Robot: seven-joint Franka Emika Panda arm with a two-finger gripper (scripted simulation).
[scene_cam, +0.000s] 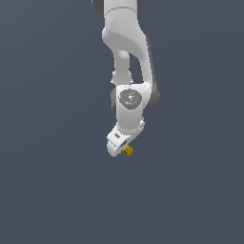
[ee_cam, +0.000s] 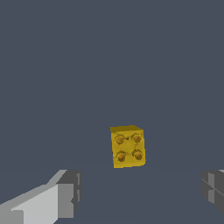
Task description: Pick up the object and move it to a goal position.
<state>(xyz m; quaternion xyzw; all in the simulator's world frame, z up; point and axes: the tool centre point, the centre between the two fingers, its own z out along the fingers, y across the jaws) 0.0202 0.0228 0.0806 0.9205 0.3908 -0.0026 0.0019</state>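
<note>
Just ahead of my fingertips: yellow cube (ee_cam: 127,146), four round studs on the face toward my wrist camera, not between the jaws yet.
My hand: gripper (ee_cam: 142,192) spread wide, one finger (ee_cam: 65,194) on each side of the frame, nothing held, gap much broader than the cube.
Cube vs. hand, exterior view: cube (scene_cam: 127,150) peeks out right at the low tip of my gripper (scene_cam: 119,145); touching or just apart, can't tell.
Surface: plain dark grey all around, no goal marker seen.
Step (my guess): final approach before the grasp, task barely started.
Risk 1: cube sits off the centre line, nearer one finger; closing now could shove or spin it instead of pinching.
Risk 2: advancing tilted, a fingertip might clip the cube and knock it away.
Risk 3: tiny cube, shallow grip could let it slip on lift.
</note>
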